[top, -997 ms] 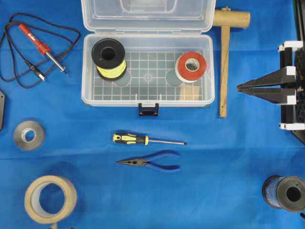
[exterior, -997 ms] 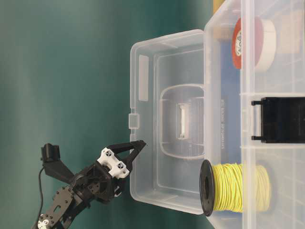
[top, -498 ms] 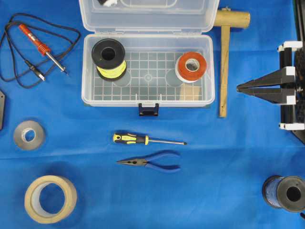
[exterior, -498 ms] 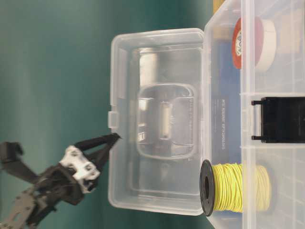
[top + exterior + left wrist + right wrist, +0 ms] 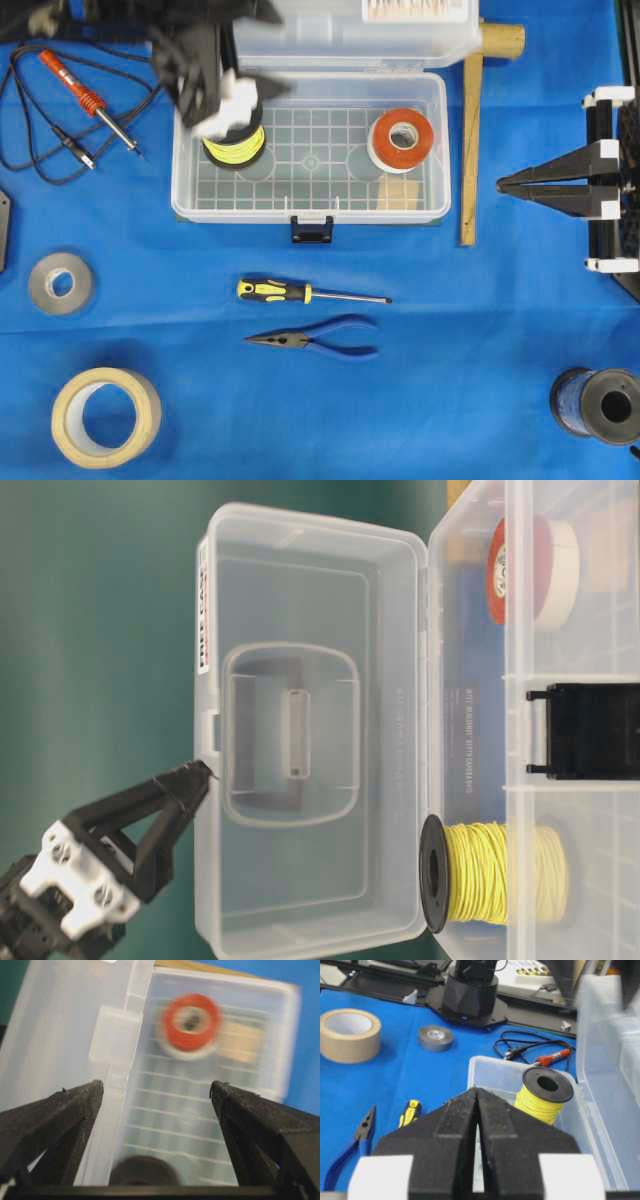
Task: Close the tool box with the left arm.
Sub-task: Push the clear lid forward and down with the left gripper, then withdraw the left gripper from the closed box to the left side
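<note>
I'm looking down on a blue cloth (image 5: 480, 400) that covers the whole work surface, with a dark green wall behind it in the table-level view. My left gripper (image 5: 157, 1091) has its fingers spread wide, one fingertip (image 5: 195, 775) touching the free edge of the lid (image 5: 310, 720) just beside its small catch tab, the other finger out over the box interior; it grips nothing. Half a second ago that arm barely showed at the top edge of the overhead view; now it reaches in over the upper left corner of the tool box (image 5: 310, 145), hiding part of the yellow wire spool (image 5: 235, 145), and the lid has swung further up and forward from its laid-back position. The tool box sits in the upper centre of the overhead frame, its long axis running left to right, black latch (image 5: 312, 229) facing the bottom of the frame and the hinge along the top edge. Inside, toward the right, lies a red tape roll (image 5: 402, 139). Below the box are a screwdriver (image 5: 310, 293) and blue pliers (image 5: 320, 340). My right gripper (image 5: 505, 183) rests at the right edge, well apart from the box, fingers pressed together with nothing between them.
</note>
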Motion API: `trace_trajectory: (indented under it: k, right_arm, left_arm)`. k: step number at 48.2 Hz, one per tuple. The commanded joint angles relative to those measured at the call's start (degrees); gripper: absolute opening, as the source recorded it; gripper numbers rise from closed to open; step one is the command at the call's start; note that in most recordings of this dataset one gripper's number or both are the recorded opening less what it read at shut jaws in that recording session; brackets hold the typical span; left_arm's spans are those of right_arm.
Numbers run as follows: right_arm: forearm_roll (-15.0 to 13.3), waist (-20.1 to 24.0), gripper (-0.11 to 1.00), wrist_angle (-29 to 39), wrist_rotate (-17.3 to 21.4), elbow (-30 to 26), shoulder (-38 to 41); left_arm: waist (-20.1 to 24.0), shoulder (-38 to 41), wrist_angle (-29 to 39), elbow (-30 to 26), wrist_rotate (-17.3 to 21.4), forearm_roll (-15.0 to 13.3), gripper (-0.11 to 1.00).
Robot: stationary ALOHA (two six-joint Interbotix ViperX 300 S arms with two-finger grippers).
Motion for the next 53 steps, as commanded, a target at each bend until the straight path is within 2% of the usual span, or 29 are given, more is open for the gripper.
trace_trajectory:
  k: [1, 17, 24, 29, 34, 41, 53]
  right_arm:
    - [-0.1, -0.1, 0.00, -0.3, -0.1, -0.7, 0.4]
    - [-0.1, -0.1, 0.00, 1.1, -0.1, -0.8, 0.3]
    - [-0.1, -0.1, 0.00, 1.5, -0.1, -0.9, 0.2]
    - [-0.1, -0.1, 0.00, 1.5, 0.0, -0.9, 0.0]
    - [-0.1, -0.1, 0.00, 1.5, -0.1, -1.0, -0.4]
    - [-0.1, -0.1, 0.00, 1.5, -0.1, -1.1, -0.8]
    - [-0.1, -0.1, 0.00, 1.5, 0.0, -1.4, -2.5]
  left_arm:
    - [-2.5, -1.3, 0.8, 0.9, -1.3, -0.2, 0.92]
    - [-17.8, -3.0, 6.6, 3.8, -12.9, -0.4, 0.92]
    - [-20.7, -3.5, 8.1, 2.7, -14.5, -0.2, 0.92]
    - [-20.8, -5.6, 7.6, 1.9, -14.5, 0.2, 0.91]
    - [-20.7, -9.5, 3.5, 3.8, -13.7, 1.1, 0.91]
    - [-19.6, -16.7, -5.0, 10.2, -11.3, 1.1, 0.91]
    - [-17.8, -33.7, -20.6, 25.9, -10.4, 1.1, 0.90]
